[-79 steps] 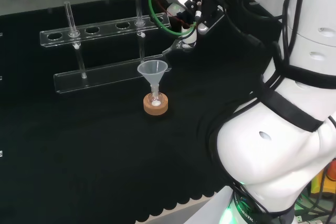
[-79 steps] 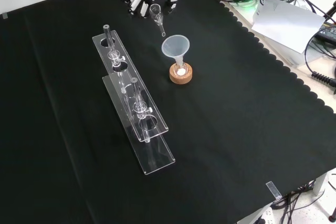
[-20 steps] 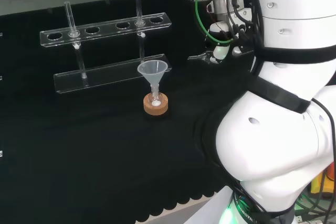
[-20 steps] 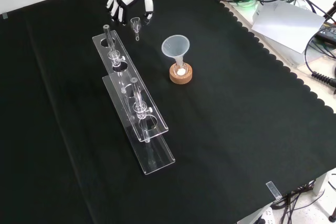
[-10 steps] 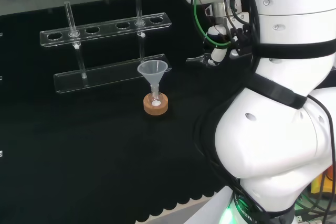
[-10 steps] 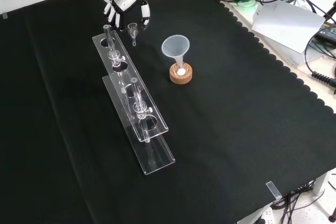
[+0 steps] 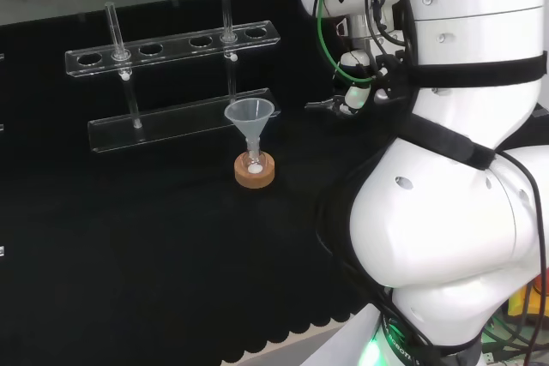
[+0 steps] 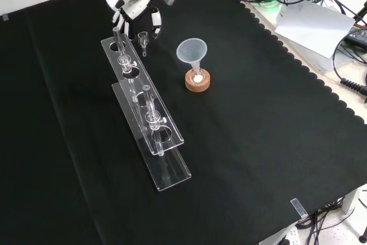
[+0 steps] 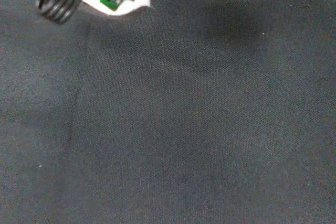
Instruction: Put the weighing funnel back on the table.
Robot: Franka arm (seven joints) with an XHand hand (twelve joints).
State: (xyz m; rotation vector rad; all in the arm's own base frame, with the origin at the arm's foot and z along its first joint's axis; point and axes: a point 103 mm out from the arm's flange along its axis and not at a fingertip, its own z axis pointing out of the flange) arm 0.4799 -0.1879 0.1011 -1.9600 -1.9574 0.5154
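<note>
Head view: the black-and-white robot hand (image 7: 350, 92), at 3 o'clock from the clear cone-shaped funnel (image 7: 249, 116), pinches the small clear scoop-like weighing funnel (image 7: 319, 106) in its curled fingers.

Front view: the weighing funnel hangs low over the black-clothed tabletop (image 8: 258, 113), beside the clear tube rack (image 8: 146, 119). As I judge it, the set-down and release are not yet done.

Wrist view: bare cloth lies below.

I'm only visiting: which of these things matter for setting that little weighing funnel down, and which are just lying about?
In the job:
hand, holding the weighing funnel
black cloth, where it should land

Lying about:
funnel in its flask on a cork ring
clear rack with glass tubes
</note>
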